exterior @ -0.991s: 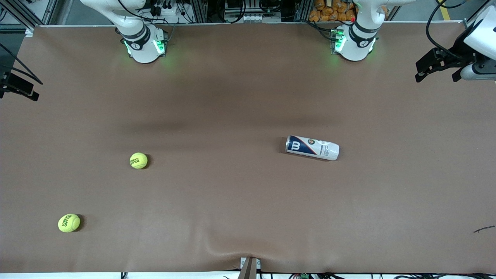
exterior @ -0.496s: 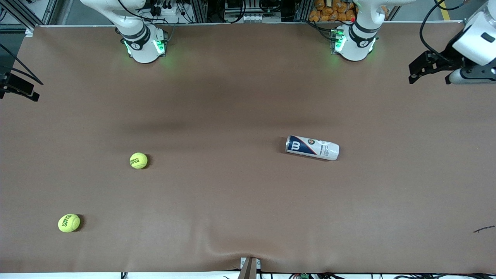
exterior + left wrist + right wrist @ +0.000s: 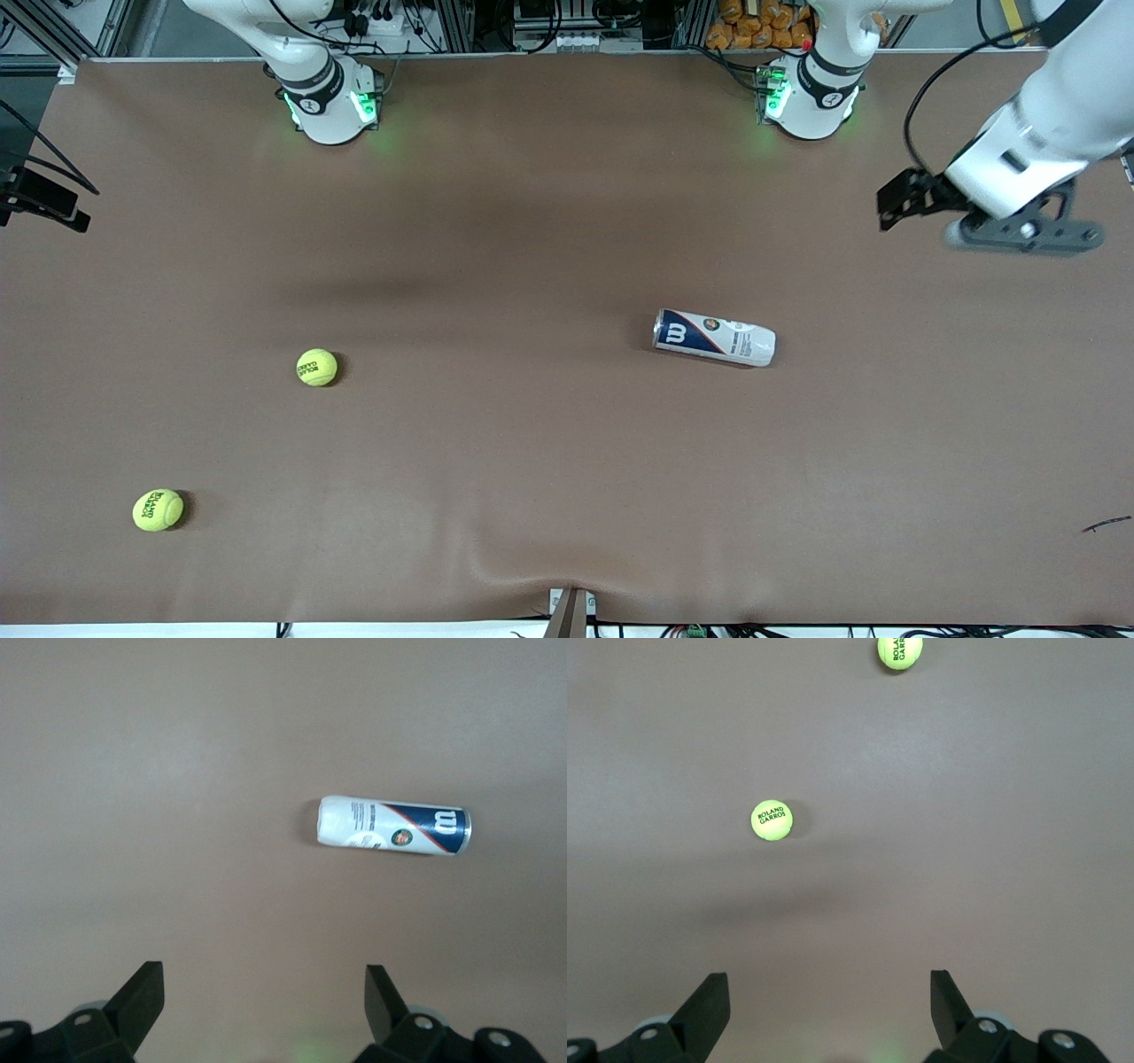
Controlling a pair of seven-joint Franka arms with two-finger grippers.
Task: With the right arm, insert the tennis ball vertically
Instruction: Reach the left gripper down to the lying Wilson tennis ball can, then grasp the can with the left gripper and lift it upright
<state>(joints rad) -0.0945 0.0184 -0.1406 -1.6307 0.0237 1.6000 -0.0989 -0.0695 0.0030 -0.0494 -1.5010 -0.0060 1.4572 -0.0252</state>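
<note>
Right gripper (image 3: 824, 1014) hangs open above the brown table (image 3: 549, 461), two yellow-green felt tennis balls (image 3: 772, 820) at its twelve o'clock. Left gripper (image 3: 261, 1010), open too, overlooks the toppled white-and-navy ball canister (image 3: 714, 337); contents unseen.

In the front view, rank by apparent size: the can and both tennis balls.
1. White and blue cylindrical tennis-ball can, lying on its side.
2. Two yellow felt tennis balls, nearer and farther: the nearer one looks larger.

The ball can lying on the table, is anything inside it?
You can't tell. The ball can lies on its side on the brown table, and its label hides the inside. Both tennis balls sit outside it.
</note>
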